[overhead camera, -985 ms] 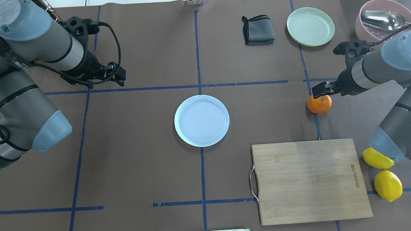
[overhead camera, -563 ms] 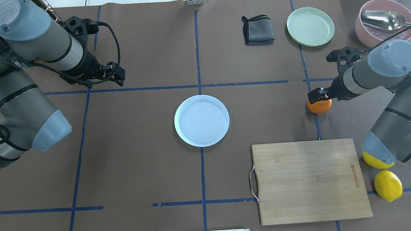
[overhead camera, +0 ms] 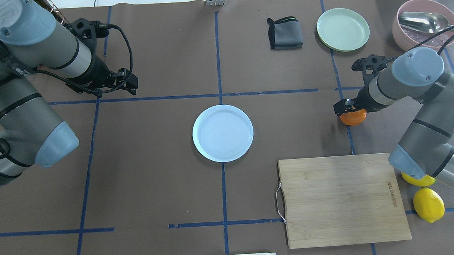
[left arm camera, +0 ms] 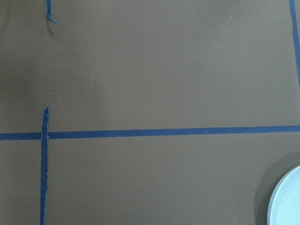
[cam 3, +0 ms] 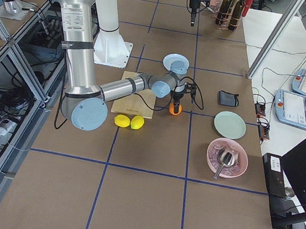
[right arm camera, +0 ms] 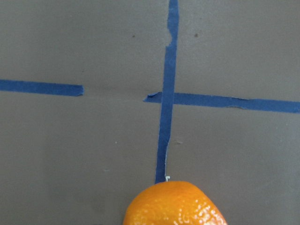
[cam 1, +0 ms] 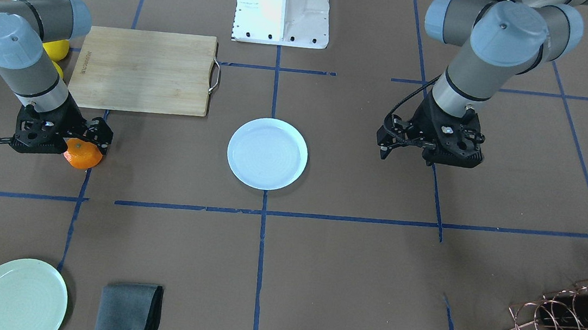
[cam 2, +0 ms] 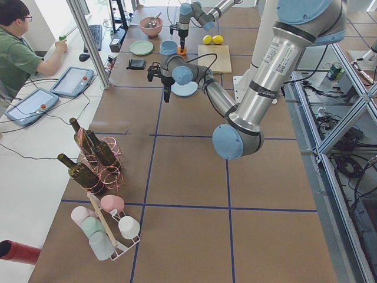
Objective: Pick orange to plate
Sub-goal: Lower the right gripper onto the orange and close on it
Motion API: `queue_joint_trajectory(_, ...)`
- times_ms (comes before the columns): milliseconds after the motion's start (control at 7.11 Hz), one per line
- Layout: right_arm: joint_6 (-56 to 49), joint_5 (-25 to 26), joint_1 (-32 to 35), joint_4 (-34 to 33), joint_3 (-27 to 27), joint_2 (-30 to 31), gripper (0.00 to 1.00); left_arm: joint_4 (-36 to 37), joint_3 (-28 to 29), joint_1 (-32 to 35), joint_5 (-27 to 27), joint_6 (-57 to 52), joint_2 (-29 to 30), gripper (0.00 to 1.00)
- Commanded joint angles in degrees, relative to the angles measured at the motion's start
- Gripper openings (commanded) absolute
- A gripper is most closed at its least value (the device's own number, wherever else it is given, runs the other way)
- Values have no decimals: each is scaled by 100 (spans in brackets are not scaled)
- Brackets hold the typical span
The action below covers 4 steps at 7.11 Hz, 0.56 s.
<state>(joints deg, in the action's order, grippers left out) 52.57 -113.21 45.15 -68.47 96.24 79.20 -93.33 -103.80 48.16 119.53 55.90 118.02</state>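
The orange [overhead camera: 354, 117] rests on the brown table on a blue tape line, right of centre; it also shows in the front view [cam 1: 83, 156] and at the bottom edge of the right wrist view [right arm camera: 176, 204]. My right gripper [overhead camera: 346, 107] is lowered right over it, open, with one black finger [cam 1: 102, 135] beside the fruit. The white plate [overhead camera: 222, 133] lies at the table's centre, nothing on it. My left gripper [overhead camera: 130, 82] hovers open and holding nothing at the far left; the plate's rim [left arm camera: 287, 202] shows in its wrist view.
A wooden cutting board [overhead camera: 343, 199] lies near the orange, with two lemons [overhead camera: 428, 204] beside it under my right arm. A pale green plate [overhead camera: 343, 29], grey cloth [overhead camera: 284, 33] and pink bowl [overhead camera: 403, 36] holding a spoon stand at the back right.
My right gripper has moved left and down, from just beyond the orange to directly over it. The orange, the plate and the left arm have not moved.
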Motion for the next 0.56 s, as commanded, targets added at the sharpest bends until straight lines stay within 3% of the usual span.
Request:
queue_joint_trajectory(0,-27,1,-6,0,-97,-1,100,-1,0,0,0,0,-7,100)
queue_joint_trajectory(141,-1,-8,-15,0,-114,-27,92,-1,0,0,-9,0,-7,100)
queue_joint_trajectory(422,-61,-52,-6,-9,-97,-185,0,-1,0,0,-9,0,-7,100)
